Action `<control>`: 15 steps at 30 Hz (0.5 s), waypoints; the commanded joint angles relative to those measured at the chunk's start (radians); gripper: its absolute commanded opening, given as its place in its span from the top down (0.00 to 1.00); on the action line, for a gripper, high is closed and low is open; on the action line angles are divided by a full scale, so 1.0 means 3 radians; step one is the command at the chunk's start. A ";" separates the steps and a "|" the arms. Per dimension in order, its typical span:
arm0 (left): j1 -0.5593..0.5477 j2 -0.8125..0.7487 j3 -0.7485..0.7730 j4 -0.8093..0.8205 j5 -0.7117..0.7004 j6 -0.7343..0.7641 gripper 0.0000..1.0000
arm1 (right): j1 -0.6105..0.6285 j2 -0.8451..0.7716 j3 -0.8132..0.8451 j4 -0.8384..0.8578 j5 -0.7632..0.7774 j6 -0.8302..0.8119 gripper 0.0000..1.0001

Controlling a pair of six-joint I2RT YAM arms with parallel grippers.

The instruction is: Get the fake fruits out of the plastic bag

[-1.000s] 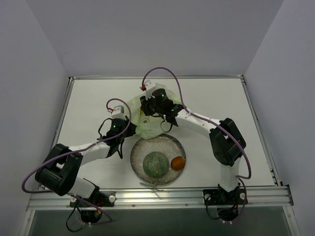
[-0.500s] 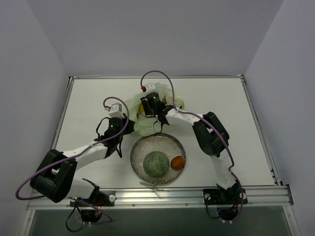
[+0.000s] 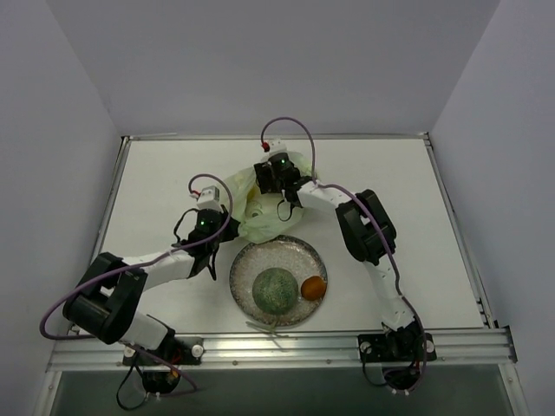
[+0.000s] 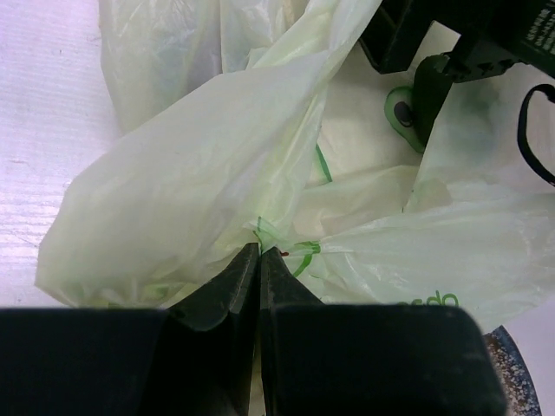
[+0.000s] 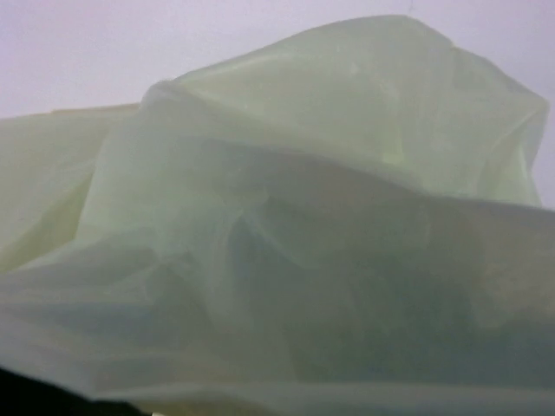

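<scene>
Melon [image 3: 274,290] and orange [image 3: 314,287] lie on plate [image 3: 258,256]; left pincer [image 4: 258,253] clenched on bag [image 4: 173,173]; right pincer [image 3: 271,184] against it, grip unclear.

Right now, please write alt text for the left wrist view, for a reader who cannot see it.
The left gripper is shut on a fold of the pale green plastic bag. The dark right gripper hangs over the bag at upper right.
</scene>
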 commanded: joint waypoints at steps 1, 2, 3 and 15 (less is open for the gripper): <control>0.0020 0.0056 0.0194 0.0079 0.0039 -0.0015 0.98 | -0.0047 0.0088 0.0165 0.0145 -0.0306 0.0016 0.21; 0.0015 0.0062 0.0199 0.0079 0.0059 -0.0015 0.98 | -0.0068 0.0093 0.0176 0.0170 -0.0342 0.0016 0.22; 0.0015 0.0077 0.0205 0.0069 0.0070 -0.0015 0.98 | -0.0088 0.0099 0.0171 0.0201 -0.0373 0.0031 0.23; 0.0015 0.0041 0.0205 0.0099 0.0105 -0.0005 0.98 | -0.0109 -0.0707 -0.0718 0.0799 -0.0777 0.0271 0.73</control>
